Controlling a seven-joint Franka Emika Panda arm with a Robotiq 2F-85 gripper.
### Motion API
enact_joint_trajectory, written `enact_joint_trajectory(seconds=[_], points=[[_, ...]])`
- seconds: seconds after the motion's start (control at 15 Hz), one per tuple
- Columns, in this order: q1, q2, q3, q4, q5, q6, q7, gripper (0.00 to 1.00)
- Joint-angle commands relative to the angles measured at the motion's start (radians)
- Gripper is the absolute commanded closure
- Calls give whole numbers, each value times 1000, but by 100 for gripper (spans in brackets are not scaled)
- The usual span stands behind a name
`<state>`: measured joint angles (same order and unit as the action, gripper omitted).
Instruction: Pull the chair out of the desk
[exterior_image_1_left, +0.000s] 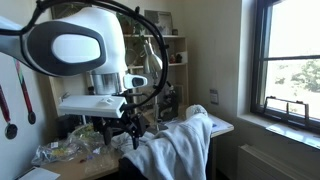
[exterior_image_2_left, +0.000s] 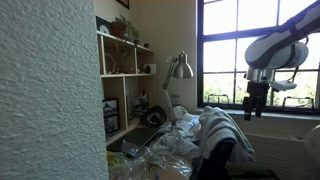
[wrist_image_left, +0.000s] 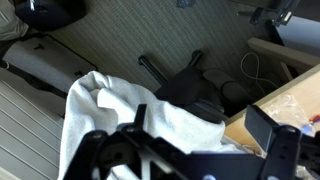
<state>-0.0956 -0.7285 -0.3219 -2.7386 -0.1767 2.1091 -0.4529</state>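
Observation:
The chair is a black office chair with a white cloth draped over its back (exterior_image_1_left: 186, 146), pushed up to the cluttered desk (exterior_image_1_left: 222, 125). It also shows in an exterior view (exterior_image_2_left: 224, 138). In the wrist view the cloth-covered back (wrist_image_left: 105, 120) lies below me, with the black chair base (wrist_image_left: 186, 76) on the carpet. My gripper (exterior_image_1_left: 128, 129) hangs above the chair back, also seen from afar (exterior_image_2_left: 253, 111). Its fingers (wrist_image_left: 205, 128) are open and hold nothing, spread just over the cloth's edge.
The desk's wooden edge (wrist_image_left: 280, 98) lies at the right of the wrist view. Plastic bags and clutter (exterior_image_2_left: 150, 155) cover the desk. A desk lamp (exterior_image_2_left: 180, 68) and shelves (exterior_image_2_left: 122, 62) stand behind it. A window (exterior_image_1_left: 292, 60) lies beyond the chair. Cables (wrist_image_left: 250, 70) lie on the floor.

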Motion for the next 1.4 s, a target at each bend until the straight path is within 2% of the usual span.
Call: enact_joint_trajectory(seconds=[0.0,0.33,0.67,0.93,1.33], points=[[0,100,22,56,82,77,115,0],[-12,282,55,116,169,256,275,0],[-20,495,107,210,180,391,403,0],[-19,633,130,297,186,421,454,0],[-31,801,130,395,202,438,454,0]])
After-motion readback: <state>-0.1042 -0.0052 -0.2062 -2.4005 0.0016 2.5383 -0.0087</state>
